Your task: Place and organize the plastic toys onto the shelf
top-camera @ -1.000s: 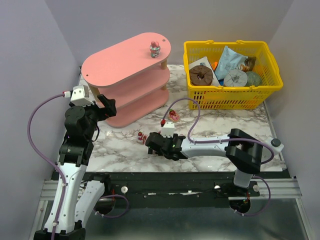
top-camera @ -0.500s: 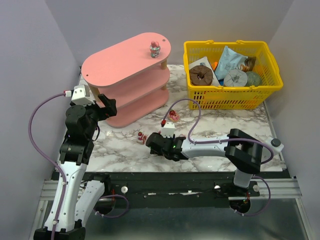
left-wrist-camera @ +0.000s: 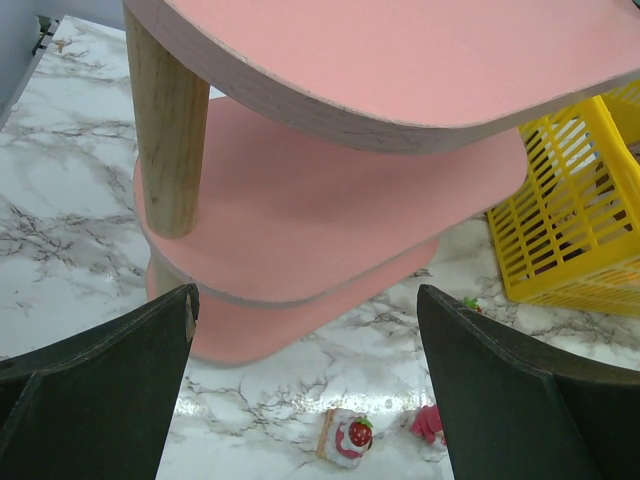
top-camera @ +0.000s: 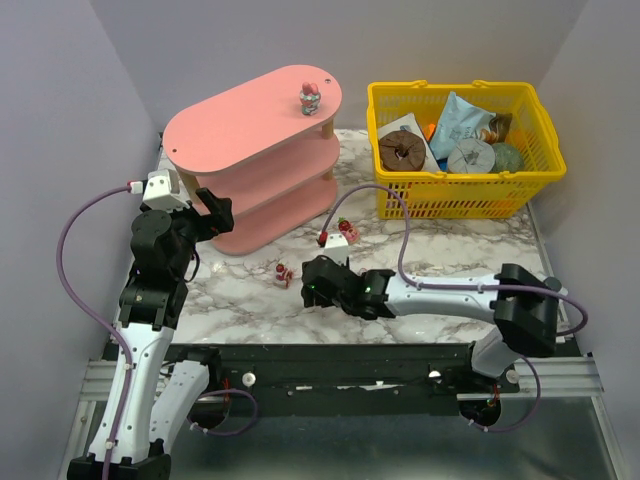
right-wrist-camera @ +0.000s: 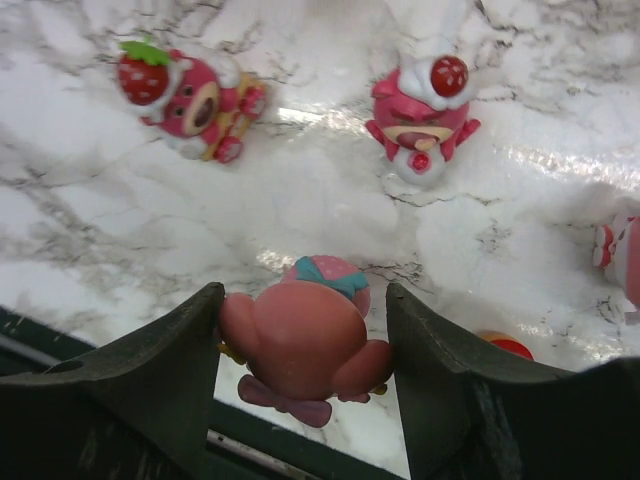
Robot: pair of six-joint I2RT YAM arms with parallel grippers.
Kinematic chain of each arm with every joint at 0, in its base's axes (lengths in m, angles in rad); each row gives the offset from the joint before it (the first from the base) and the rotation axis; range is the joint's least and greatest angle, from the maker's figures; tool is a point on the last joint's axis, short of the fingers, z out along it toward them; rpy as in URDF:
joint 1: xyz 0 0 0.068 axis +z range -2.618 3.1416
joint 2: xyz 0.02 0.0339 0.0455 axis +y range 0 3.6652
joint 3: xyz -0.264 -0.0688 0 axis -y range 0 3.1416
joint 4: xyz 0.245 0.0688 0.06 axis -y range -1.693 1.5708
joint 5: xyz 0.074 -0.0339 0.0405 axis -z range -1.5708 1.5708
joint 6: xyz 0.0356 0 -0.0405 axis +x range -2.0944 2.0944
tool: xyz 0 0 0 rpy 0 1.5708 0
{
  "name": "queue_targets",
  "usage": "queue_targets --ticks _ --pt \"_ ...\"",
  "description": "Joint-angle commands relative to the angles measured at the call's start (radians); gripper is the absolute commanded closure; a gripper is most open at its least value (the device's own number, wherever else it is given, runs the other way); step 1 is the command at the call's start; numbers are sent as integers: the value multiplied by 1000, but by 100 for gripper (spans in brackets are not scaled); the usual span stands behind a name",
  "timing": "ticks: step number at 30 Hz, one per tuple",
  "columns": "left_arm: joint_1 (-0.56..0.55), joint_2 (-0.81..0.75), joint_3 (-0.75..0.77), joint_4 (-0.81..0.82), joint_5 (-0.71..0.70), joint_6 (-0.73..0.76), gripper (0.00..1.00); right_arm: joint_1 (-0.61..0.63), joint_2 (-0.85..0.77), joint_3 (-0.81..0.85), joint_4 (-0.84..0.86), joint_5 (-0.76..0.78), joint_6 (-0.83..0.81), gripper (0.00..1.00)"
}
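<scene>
My right gripper [right-wrist-camera: 305, 293] is shut on a pink plastic toy [right-wrist-camera: 303, 335] with a teal bow, just above the marble near the table's front edge; in the top view this gripper [top-camera: 312, 285] hides it. Beyond it lie a strawberry bear toy [right-wrist-camera: 190, 95] and a pink toy with a cherry [right-wrist-camera: 420, 115]. Two toys [top-camera: 283, 274] [top-camera: 345, 230] show on the marble from above. One figurine [top-camera: 310, 97] stands on the top board of the pink shelf [top-camera: 250, 120]. My left gripper [top-camera: 220, 212] is open and empty, facing the shelf [left-wrist-camera: 330, 200], with a cake toy [left-wrist-camera: 345, 437] below it.
A yellow mesh basket [top-camera: 460, 195] with packets and a brown ring stands at the back right, its corner [left-wrist-camera: 570, 230] beside the shelf. A wooden shelf post [left-wrist-camera: 168, 140] is close to my left fingers. Another toy [right-wrist-camera: 620, 255] lies at the right edge.
My right gripper has closed on the pink toy with the teal bow, and its forearm and elbow have swung to the right. The left arm has not moved.
</scene>
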Motion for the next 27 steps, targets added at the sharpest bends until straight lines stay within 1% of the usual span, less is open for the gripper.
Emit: queue_targets --ticks 1,2,4,5,9,14,15,17,18,20,21,22,24,25,27 --pt "12 -3 -6 6 -4 0 1 7 -101 71 -9 -91 -204 77" --pt "12 -1 -6 6 -5 2 1 7 -125 87 -21 -106 -268 77" --pt "12 -4 -6 4 -13 5 1 5 -148 152 -75 -100 -325 77" --pt "13 -3 -4 3 -16 8 1 5 -170 179 -90 -92 -386 76" --pt "15 -7 -3 0 -30 12 1 -10 -210 300 -143 -100 -526 75" --pt "33 -6 3 -2 -38 18 1 -82 -202 493 -193 -224 -685 75" --pt "38 -6 5 0 -34 18 1 -91 -190 577 -202 -244 -707 75" --pt "50 -3 6 1 -27 18 1 -130 -136 678 -253 -307 -744 74" --pt "53 0 8 1 -18 18 1 -162 -110 787 -279 -333 -752 74" --pt "61 5 9 1 -11 15 1 -191 -29 903 -350 -399 -775 74" --pt "62 5 8 0 -5 14 1 -216 0 955 -373 -410 -781 74" --pt "62 6 6 1 -1 15 1 -228 32 1069 -418 -424 -789 74" --pt "65 5 5 1 -2 15 1 -254 120 1180 -460 -477 -804 72" --pt "65 5 5 1 -1 15 1 -277 146 1275 -497 -477 -807 72" --pt "65 6 5 1 -1 14 1 -300 210 1349 -512 -523 -827 70"
